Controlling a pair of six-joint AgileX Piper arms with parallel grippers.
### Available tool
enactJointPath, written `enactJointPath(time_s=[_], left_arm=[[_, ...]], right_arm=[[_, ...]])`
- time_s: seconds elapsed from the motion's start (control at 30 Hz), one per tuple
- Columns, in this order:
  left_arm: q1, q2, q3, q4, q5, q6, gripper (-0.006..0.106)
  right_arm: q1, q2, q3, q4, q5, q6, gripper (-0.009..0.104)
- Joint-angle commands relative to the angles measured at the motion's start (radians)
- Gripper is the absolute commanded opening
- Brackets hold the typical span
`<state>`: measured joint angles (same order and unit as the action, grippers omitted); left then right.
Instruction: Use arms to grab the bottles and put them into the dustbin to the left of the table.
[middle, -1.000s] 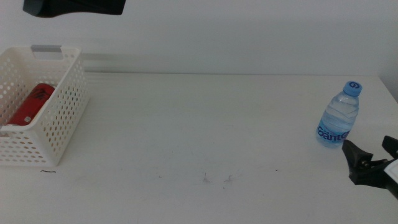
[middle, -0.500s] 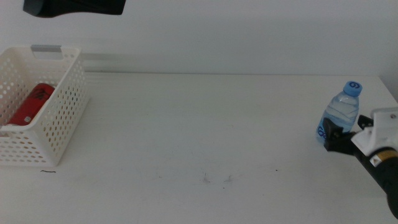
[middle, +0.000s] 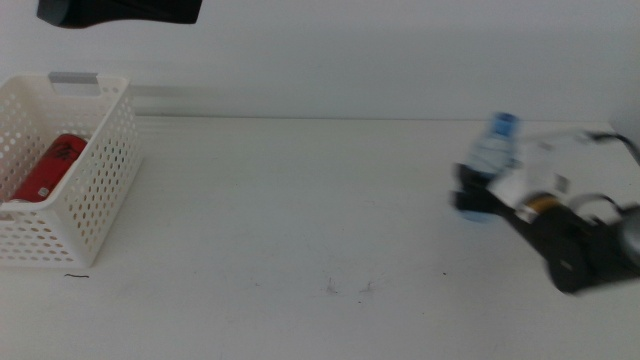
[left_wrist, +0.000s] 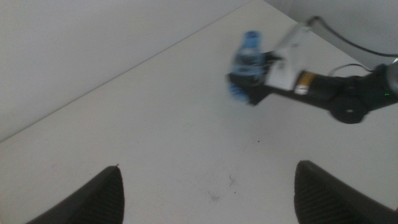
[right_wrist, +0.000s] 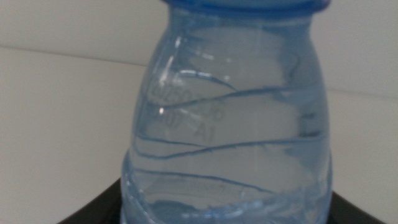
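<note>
White counter (middle: 300, 220) fills most of the middle view, and the action is all on the right side of the frame. The right claw (middle: 478, 195) has the water bottle (middle: 490, 160) pinched low on its body, blue cap on top, and the whole thing is motion-blurred, so I'd guess it's mid-carry toward the bin. Gripping down near the label makes sense to me, since that keeps the bottle upright instead of swinging. Over at the far left edge sits the dustbin (middle: 95, 190), a white perforated basket with a grey handle bar, and the red cola can (middle: 48, 168) is already lying inside it. No yellow juice bottle shows anywhere.

Left wrist view: the left claw (left_wrist: 208, 186) has its two dark jaws spread wide at the bottom corners with nothing between them. It's hanging up high looking down at the counter, basically parked out of the way. In the upper right of that picture you can see the same bottle, blurry, clamped in the other arm's claw with its black cable trailing behind.

Right wrist view: pretty much nothing but clear ribbed plastic and the blue cap rim, right up against the lens. Dark jaw tips peek out at both bottom corners, hugging the bottle's sides, so it's seated snug.

Still a long way across to the bin.
</note>
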<state>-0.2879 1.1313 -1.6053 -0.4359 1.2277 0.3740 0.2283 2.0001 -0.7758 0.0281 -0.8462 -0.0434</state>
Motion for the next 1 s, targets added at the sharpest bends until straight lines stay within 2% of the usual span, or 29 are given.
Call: enactJointPath(time_s=[0.0, 0.1, 0.3, 0.53, 0.6, 0.67, 0.77, 0.83, 0.87, 0.97], left_arm=[[-0.002, -0.001, 0.003, -0.008, -0.007, 0.002, 0.094], [-0.002, -0.001, 0.003, -0.008, -0.007, 0.002, 0.094], [-0.002, -0.001, 0.003, -0.008, -0.007, 0.002, 0.094], [-0.002, -0.001, 0.003, -0.008, -0.007, 0.002, 0.094], [-0.002, -0.001, 0.003, -0.008, -0.007, 0.002, 0.094], [-0.002, -0.001, 0.003, -0.008, -0.007, 0.002, 0.094], [-0.002, -0.001, 0.003, -0.008, -0.007, 0.002, 0.094], [-0.002, -0.001, 0.003, -0.008, -0.007, 0.002, 0.094], [-0.002, -0.001, 0.003, -0.008, -0.007, 0.002, 0.094], [-0.002, -0.001, 0.003, -0.008, -0.007, 0.002, 0.094]], right_arm=[[0.088, -0.018, -0.126, -0.034, 0.057, -0.013, -0.003], [0.186, 0.047, -0.329, -0.050, 0.197, -0.010, -0.003], [0.329, 0.261, -0.674, -0.052, 0.253, -0.010, -0.003], [0.376, 0.408, -0.830, -0.050, 0.288, -0.010, 0.001], [0.378, 0.422, -0.834, -0.035, 0.284, -0.010, 0.010], [0.378, 0.429, -0.834, -0.017, 0.292, -0.010, 0.025], [0.390, 0.411, -0.834, 0.072, 0.407, -0.010, 0.061], [0.403, 0.351, -0.828, 0.153, 0.594, -0.025, 0.089], [0.409, 0.320, -0.817, 0.157, 0.649, -0.034, 0.092], [0.422, 0.176, -0.742, 0.157, 0.839, -0.034, 0.092]])
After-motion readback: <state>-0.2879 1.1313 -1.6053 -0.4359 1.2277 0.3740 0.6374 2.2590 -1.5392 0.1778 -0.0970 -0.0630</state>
